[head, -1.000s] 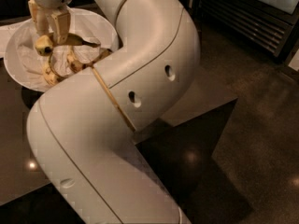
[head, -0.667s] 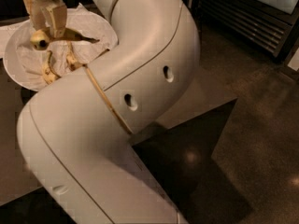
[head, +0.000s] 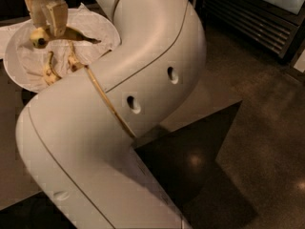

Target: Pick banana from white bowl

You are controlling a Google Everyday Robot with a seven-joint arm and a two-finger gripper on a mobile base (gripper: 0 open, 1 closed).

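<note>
The white bowl (head: 19, 75), lined with crumpled white paper, sits at the top left. My gripper (head: 45, 28) hangs over its far part with the fingers (head: 57, 16) closed around the plump yellow banana (head: 37, 36). The banana's black-tipped end pokes out to the left below the fingers. Its dark body and stem extend to the right. Two thinner brown-spotted bananas (head: 48, 71) (head: 74, 61) lie lower in the bowl. My arm hides the bowl's right side.
My large white arm (head: 124, 94) fills the middle of the view and covers much of the table (head: 9, 142). A dark floor (head: 257, 128) lies to the right, with a black cabinet (head: 257, 18) at the back right.
The gripper has moved up slightly over the bowl, and the banana has come with it. The arm's elbow has swung slightly left.
</note>
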